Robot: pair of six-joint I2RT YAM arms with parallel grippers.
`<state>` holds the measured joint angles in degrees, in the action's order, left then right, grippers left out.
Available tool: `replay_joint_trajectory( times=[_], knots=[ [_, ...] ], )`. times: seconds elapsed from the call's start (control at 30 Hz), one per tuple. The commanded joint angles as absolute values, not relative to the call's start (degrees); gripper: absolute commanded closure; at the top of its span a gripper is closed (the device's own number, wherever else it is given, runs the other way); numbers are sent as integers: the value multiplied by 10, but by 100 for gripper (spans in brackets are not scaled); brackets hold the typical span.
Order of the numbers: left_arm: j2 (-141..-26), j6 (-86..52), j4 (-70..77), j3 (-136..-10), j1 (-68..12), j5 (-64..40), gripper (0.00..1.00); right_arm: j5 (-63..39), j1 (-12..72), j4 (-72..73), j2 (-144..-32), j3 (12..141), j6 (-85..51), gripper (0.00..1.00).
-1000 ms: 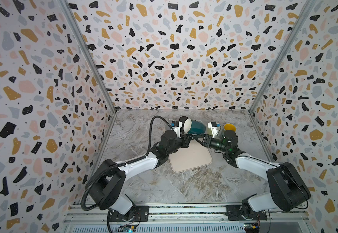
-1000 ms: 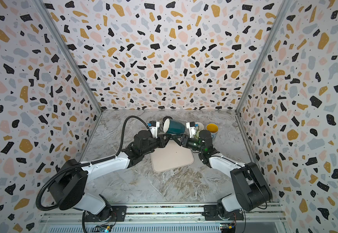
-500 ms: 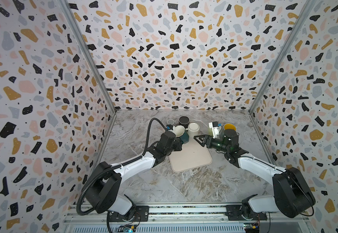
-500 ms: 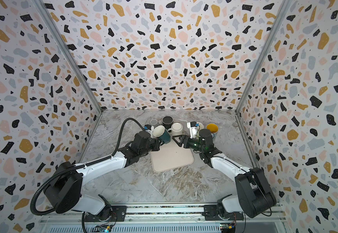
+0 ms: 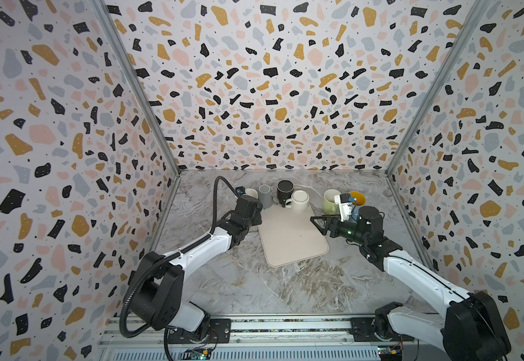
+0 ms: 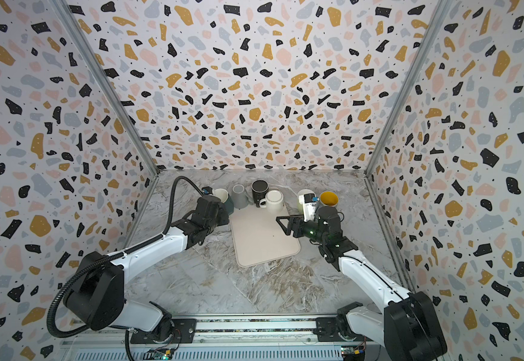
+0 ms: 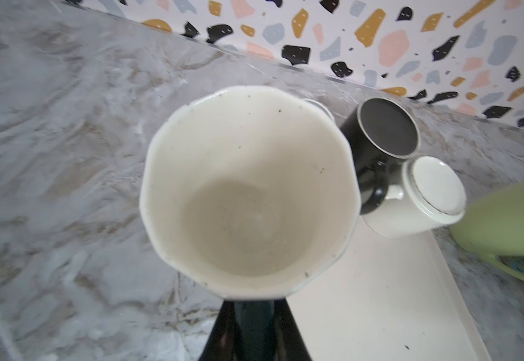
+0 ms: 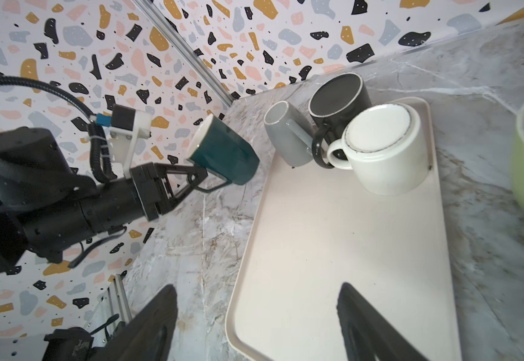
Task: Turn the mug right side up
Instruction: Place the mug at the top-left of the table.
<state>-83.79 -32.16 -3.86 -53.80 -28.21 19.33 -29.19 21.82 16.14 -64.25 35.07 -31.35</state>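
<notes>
Left hand [image 8: 198,182] pinching handle [image 8: 215,187] of teal mug [image 8: 226,154]

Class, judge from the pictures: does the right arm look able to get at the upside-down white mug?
Probably yes: the right gripper is open and empty, and only bare tray lies between it and the white mug.

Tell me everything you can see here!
teal mug: one, dark teal, left of the tray, tilted
grey mug: one, grey, by the tray's far left corner
black mug: one, black, by the tray's far edge
white mug: one, white, upside down on the tray
green mug: one, pale green, right of the tray
yellow mug: one, yellow, right of the green mug
tray: one, cream, mid-table
table: one, grey marble, underneath
left gripper: one, black, shut on the teal mug's handle
right gripper: one, black, open, at the tray's right side
</notes>
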Motion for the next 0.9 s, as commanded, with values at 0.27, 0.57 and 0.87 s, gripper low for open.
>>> replay_joint_trajectory(
  times=[0.27,0.57,0.87],
  knots=[
    [-866,-266,0,-624,-220,405,100,-273,215,106,-549,257,-294,18],
    [-959,-259,-10,-700,-164,395,100,-259,210,82,-520,222,-287,18],
    [-1028,-253,-7,-750,-113,348,100,-257,200,68,-527,225,-277,18]
  ],
)
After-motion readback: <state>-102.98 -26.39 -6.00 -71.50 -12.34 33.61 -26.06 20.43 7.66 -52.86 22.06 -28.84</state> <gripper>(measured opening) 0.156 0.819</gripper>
